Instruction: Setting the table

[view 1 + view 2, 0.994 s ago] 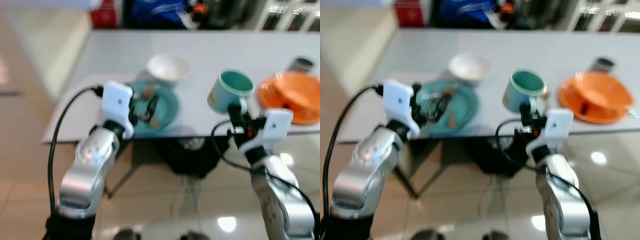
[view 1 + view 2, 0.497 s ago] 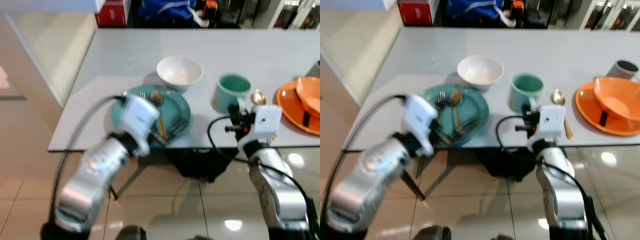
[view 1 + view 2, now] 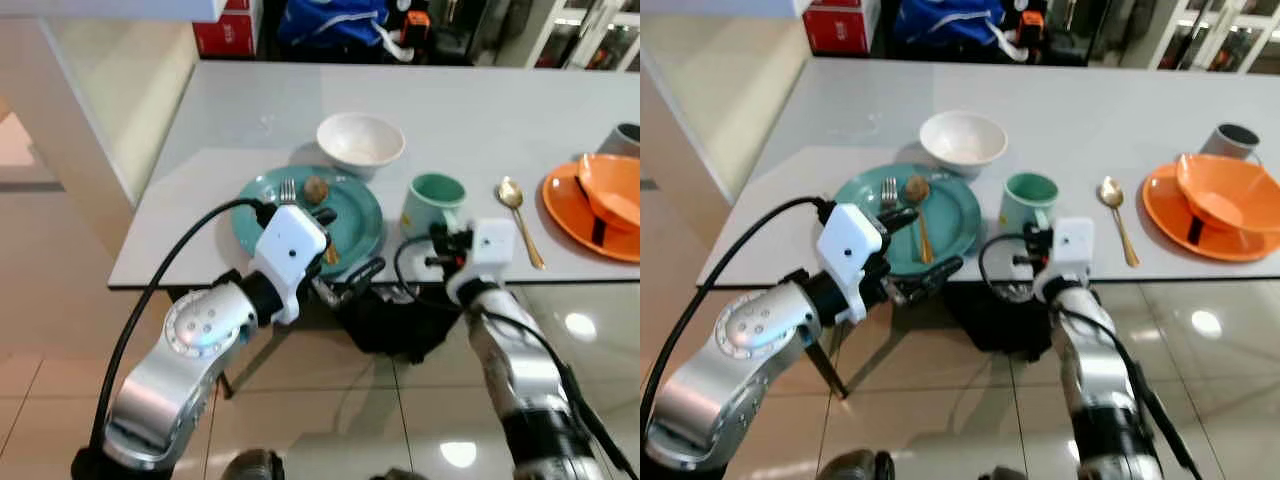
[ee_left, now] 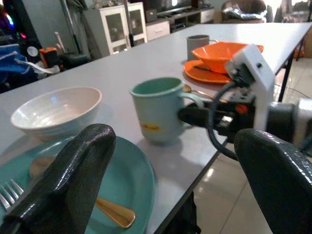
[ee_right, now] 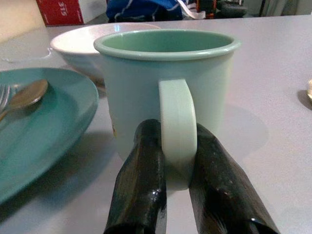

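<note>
A pale green mug (image 3: 433, 200) stands upright on the grey table (image 3: 250, 110), just right of a teal plate (image 3: 355, 215). My right gripper (image 5: 177, 131) is shut on the mug's handle (image 5: 178, 122), one black finger on each side. The plate holds a fork (image 3: 288, 190) and a gold spoon (image 3: 920, 215). At the plate's near rim, by the table's front edge, my left gripper (image 3: 918, 247) is open and holds nothing. A white bowl (image 3: 360, 140) sits behind the plate.
A second gold spoon (image 3: 520, 205) lies right of the mug. Further right, an orange bowl (image 3: 612, 185) rests on an orange plate (image 3: 565, 205), with a grey cup (image 3: 628, 135) behind. A dark bag (image 3: 390, 320) sits under the table. Glossy tiled floor lies in front.
The right gripper has lowered the mug onto the table, closer to the teal plate and the front edge. The left gripper has moved rightward to the plate's near rim. The camera view shifted.
</note>
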`<state>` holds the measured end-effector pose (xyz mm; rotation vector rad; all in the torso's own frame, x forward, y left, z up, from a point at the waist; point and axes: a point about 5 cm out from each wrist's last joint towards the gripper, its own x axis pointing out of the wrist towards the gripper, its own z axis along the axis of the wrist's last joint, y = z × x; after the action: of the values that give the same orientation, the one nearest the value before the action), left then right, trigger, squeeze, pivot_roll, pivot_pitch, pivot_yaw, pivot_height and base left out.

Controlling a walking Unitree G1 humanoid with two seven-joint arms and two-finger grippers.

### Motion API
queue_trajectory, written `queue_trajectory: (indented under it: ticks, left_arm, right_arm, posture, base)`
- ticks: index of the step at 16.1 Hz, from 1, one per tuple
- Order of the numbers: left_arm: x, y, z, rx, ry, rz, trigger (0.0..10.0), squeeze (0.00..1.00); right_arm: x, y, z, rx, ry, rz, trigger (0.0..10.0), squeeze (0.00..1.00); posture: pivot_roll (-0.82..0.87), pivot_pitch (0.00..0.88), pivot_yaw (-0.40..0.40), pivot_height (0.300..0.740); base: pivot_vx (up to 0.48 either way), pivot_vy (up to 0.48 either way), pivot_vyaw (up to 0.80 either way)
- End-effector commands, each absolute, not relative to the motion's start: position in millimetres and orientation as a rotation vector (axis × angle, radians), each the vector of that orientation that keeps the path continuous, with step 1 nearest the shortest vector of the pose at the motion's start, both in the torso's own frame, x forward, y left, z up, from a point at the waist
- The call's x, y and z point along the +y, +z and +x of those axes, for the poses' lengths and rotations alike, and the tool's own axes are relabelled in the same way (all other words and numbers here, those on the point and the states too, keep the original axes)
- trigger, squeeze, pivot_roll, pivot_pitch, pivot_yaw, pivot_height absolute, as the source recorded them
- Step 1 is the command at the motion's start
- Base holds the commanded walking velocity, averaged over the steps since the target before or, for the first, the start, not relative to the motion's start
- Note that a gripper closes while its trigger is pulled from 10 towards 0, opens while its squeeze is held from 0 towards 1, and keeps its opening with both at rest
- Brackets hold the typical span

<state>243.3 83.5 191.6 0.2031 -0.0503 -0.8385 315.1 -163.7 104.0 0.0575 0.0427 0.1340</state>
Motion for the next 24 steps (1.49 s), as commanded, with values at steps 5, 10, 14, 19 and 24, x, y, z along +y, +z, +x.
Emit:
queue_trajectory:
  ticks: [5,10,14,19,24]
  left_arm:
    - [82.4,183.8,242.3,-0.006,-0.849,0.222,10.0,0.0]
    - [81.2,182.8,244.0,-0.005,-0.852,0.229,10.0,0.0]
    - [80.6,182.3,244.5,-0.005,-0.852,0.23,10.0,0.0]
    - [81.9,182.9,243.0,-0.013,-0.844,0.234,10.0,0.0]
    - [85.7,179.0,240.0,0.007,-0.814,0.212,10.0,0.0]
  right_arm:
    - [-157.6,91.4,333.1,0.079,0.156,0.092,10.0,0.0]
    - [-157.4,86.8,342.9,0.091,0.134,0.058,10.0,0.84]
    - [-159.3,76.4,346.1,0.144,0.122,0.035,10.0,1.0]
    - [-162.8,83.9,343.8,0.062,0.149,0.082,10.0,1.0]
    - [-175.7,99.4,310.0,-0.051,0.161,0.114,10.0,0.0]
  posture:
    - [0.1,0.076,-0.021,0.74]
    - [0.1,0.071,-0.019,0.74]
    - [0.1,0.068,-0.024,0.74]
    - [0.1,0.059,-0.028,0.74]
    - [0.08,0.053,-0.025,0.74]
  base:
    - [0.0,0.0,0.0]
    - [0.0,0.0,0.0]
    - [0.0,0.0,0.0]
    - [0.0,0.0,0.0]
    - [0.0,0.0,0.0]
